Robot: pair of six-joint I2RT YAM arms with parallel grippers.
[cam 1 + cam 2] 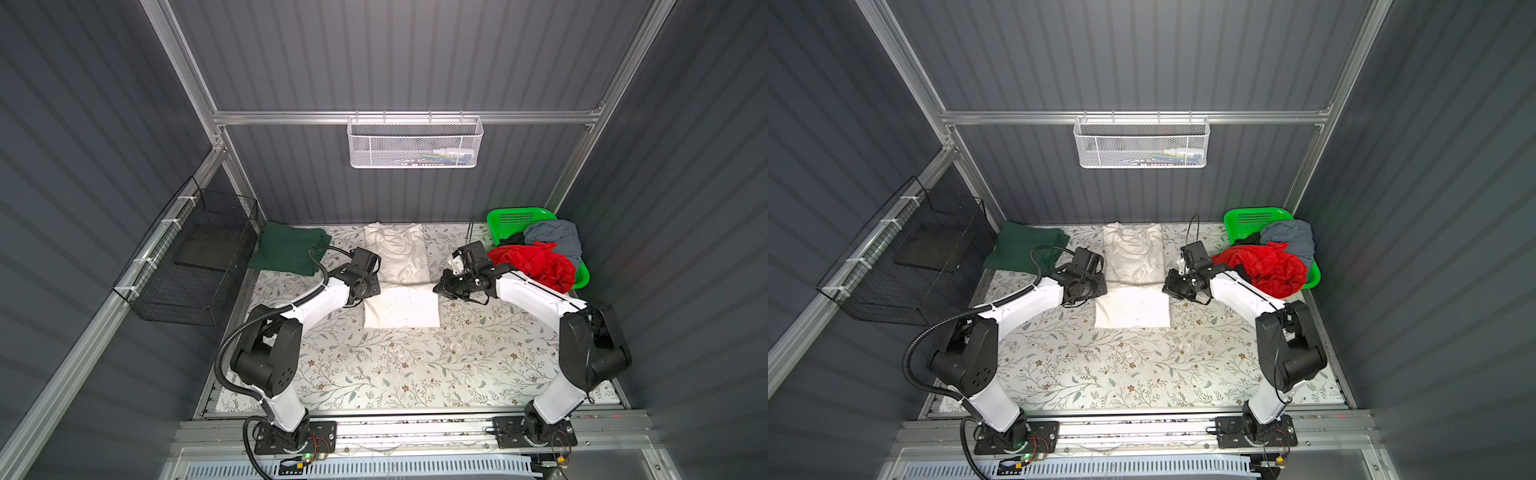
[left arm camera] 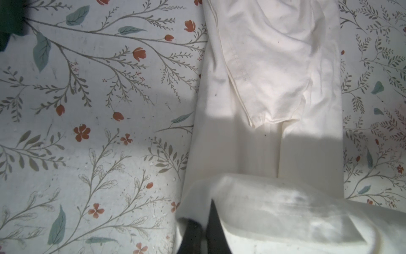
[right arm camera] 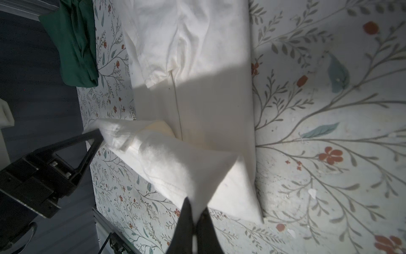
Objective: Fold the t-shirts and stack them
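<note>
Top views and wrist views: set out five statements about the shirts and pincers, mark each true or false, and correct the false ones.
1. The left pincer and the right pincer are both shut on the off-white t-shirt. True.
2. The red t-shirt spills over the rim of the green basket. True.
3. The dark green t-shirt is in that basket. False: it lies on the table, far left.
4. The grey-blue t-shirt lies folded on the table. False: it sits crumpled in the basket.
5. The off-white t-shirt lies fully flat. False: the pincers hold its near end up.
</note>
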